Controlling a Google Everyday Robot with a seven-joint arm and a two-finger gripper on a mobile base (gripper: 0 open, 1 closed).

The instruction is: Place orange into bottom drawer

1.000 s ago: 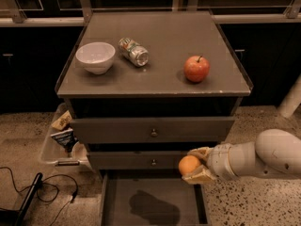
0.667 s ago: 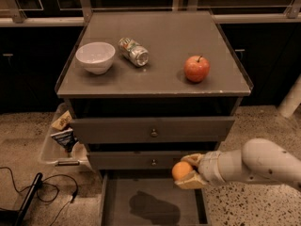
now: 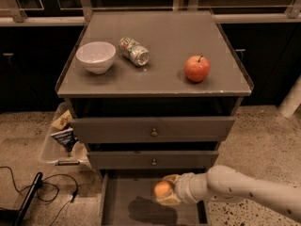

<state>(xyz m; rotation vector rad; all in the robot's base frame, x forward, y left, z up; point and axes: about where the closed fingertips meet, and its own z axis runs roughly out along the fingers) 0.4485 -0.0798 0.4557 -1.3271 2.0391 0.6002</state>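
Note:
The orange (image 3: 162, 189) is small, round and plain orange. My gripper (image 3: 165, 191) is shut on it and reaches in from the right on a white arm. It holds the fruit above the open bottom drawer (image 3: 117, 211), a shallow grey tray pulled out at the foot of the cabinet. The orange hangs over the drawer's middle, and a dark shadow lies on the drawer floor beneath it. The two upper drawers with brass knobs are nearly shut.
On the cabinet top stand a white bowl (image 3: 96, 56), a crushed can on its side (image 3: 134, 51) and a red apple with a stem (image 3: 197, 68). A clear bin with snack packets (image 3: 60, 138) sits on the floor at left. Black cables (image 3: 44, 188) lie at lower left.
My gripper has moved left and down with the orange, from beside the drawer's right edge to over the middle of the open bottom drawer.

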